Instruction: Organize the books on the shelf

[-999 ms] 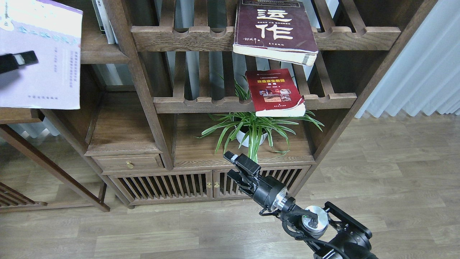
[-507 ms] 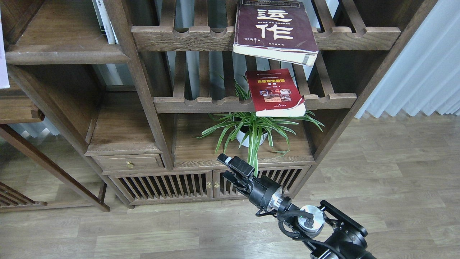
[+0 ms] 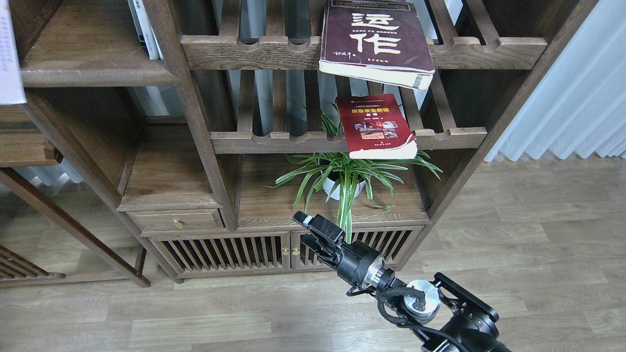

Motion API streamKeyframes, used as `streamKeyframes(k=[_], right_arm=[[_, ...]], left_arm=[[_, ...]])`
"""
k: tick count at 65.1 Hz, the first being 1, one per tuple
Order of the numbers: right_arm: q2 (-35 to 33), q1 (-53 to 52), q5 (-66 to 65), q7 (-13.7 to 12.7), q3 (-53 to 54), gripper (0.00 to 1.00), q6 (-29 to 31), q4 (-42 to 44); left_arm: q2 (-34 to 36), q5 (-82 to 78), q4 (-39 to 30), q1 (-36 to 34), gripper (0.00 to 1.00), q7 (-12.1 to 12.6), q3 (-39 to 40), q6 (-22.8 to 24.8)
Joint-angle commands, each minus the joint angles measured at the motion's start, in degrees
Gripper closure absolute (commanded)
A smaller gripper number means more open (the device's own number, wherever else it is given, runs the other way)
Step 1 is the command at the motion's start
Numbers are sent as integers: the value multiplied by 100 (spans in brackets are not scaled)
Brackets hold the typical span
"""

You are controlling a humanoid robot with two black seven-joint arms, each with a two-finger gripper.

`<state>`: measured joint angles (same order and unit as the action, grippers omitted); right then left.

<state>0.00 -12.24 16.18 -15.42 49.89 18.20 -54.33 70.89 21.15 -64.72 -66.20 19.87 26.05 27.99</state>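
A thick maroon book [image 3: 376, 39] with large white characters lies on the upper slatted rack, its lower corner hanging over the front rail. A red book [image 3: 374, 124] with a yellow title band rests on the lower slatted rack, also overhanging. Only a pale sliver of the lavender-white book [image 3: 9, 54] shows at the left edge; whatever holds it is out of view. The solid dark-brown shelf [image 3: 93, 61] is at the top left. My right gripper [image 3: 304, 231] hovers low in front of the cabinet doors, open and holding nothing. My left gripper is out of view.
A potted spider plant [image 3: 342, 178] stands on the board under the red book. White books [image 3: 144, 29] stand upright at the back of the shelf. A drawer [image 3: 176, 221] and slatted cabinet doors [image 3: 225, 252] are below. A pale curtain [image 3: 567, 98] hangs at the right.
The lavender-white book and my left gripper have moved left, the gripper leaving the view and the book showing only as a sliver. My right gripper has drifted slightly left and down.
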Motion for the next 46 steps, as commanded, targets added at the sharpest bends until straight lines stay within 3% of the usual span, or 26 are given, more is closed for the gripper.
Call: streamKeyframes(k=[1, 15, 24, 30, 31, 33, 46], right_arm=[[0, -15, -71, -5, 3, 1, 0, 10], [0, 11, -80, -5, 3, 1, -9, 10], [0, 11, -80, -5, -6, 1, 0, 1], [0, 20, -71, -5, -6, 1, 0, -8], [0, 20, -71, -5, -15, 1, 0, -16], [0, 12, -71, -5, -50, 1, 0, -17], [0, -6, -71, -5, -129, 1, 0, -34]], left_arm=[[-163, -59, 135, -24, 100, -45, 129, 1], [-321, -103, 452, -24, 100, -194, 261, 1], [-655, -436, 821, -24, 100, -826, 436, 1], [-840, -709, 979, -16, 100, -1108, 498, 1], [-988, -935, 1118, -16, 100, -1326, 550, 1], [-1094, -1077, 1198, -16, 100, -1459, 568, 1], [-1552, -1711, 1445, -16, 100, -2005, 770, 1]])
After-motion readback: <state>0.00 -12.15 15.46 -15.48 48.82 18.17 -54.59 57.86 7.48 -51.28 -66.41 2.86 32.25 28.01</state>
